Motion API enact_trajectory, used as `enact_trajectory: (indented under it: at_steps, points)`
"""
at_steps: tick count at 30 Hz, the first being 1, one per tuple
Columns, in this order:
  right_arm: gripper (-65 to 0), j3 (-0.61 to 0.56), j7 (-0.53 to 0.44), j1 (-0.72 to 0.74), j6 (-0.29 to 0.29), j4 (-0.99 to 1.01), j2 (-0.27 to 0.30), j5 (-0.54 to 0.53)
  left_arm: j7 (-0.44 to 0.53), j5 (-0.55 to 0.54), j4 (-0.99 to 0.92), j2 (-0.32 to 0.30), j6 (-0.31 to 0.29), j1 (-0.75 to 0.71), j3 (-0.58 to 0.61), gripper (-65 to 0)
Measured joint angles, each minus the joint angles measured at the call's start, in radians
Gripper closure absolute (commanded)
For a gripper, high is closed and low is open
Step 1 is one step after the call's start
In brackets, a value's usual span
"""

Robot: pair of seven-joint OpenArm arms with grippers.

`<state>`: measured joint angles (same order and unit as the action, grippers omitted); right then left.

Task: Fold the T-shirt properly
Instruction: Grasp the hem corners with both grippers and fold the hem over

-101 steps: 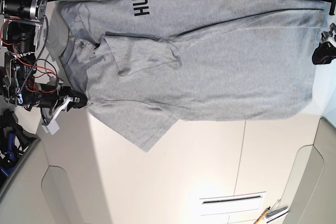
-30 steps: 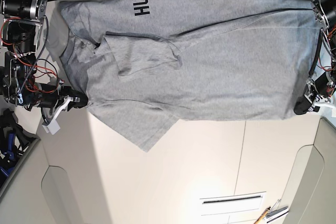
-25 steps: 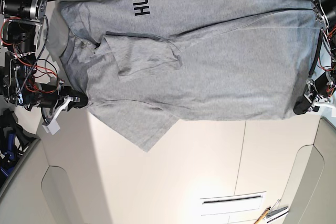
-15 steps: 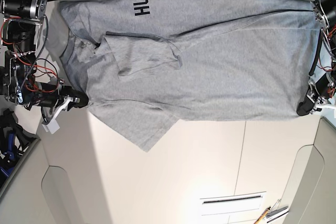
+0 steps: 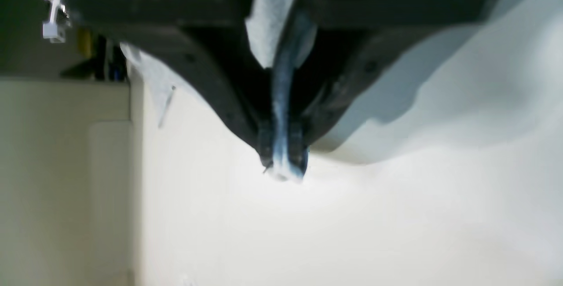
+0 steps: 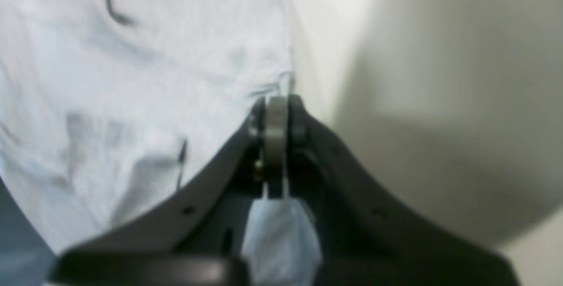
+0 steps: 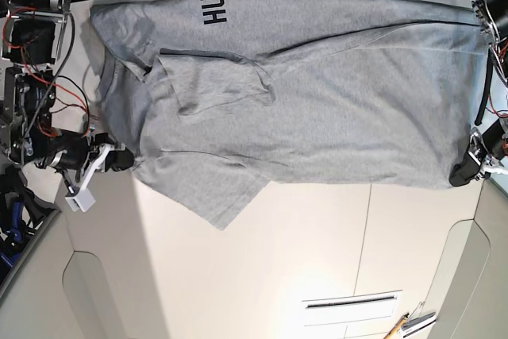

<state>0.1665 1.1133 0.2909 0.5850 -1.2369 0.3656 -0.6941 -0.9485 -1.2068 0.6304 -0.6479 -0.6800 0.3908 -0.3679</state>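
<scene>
Base view: the grey T-shirt (image 7: 302, 101) lies spread across the upper half of the frame on the pale surface (image 7: 278, 260), dark lettering near its top edge. At the right edge, the left gripper (image 7: 463, 174) pinches the shirt's lower corner. At the left, the right gripper (image 7: 119, 159) clamps the fabric edge there.

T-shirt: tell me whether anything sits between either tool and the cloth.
Nothing does. The left tool is shut on the T-shirt at one corner, and the right tool is shut on its edge at the other end.
</scene>
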Motion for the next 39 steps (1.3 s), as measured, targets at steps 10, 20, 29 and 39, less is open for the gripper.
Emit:
enact_trajectory:
  at_steps: [10, 20, 29, 39]
  points:
    - [0.0, 0.032, 0.007, -0.203, -0.007, -0.311, 0.0, 0.111, -0.153, -0.123, 0.131, -0.05, -0.003, -0.04, 0.0, 0.0]
    - [0.0, 0.182, 0.04, -0.325, -0.008, -0.431, -0.001, 0.069, -0.342, -0.24, 0.201, -0.101, -0.006, -0.18, 0.001, 0.0]
    - [0.0, 0.226, 0.055, -0.465, -0.008, -0.539, -0.001, 0.035, -0.353, -0.25, 0.206, -0.128, -0.006, -0.216, 0.001, 0.0]
    - [0.0, 0.226, 0.055, -0.616, -0.008, -0.7, 0.0, 0.071, -0.396, -0.25, 0.206, -0.154, -0.006, -0.267, 0.001, 0.0]
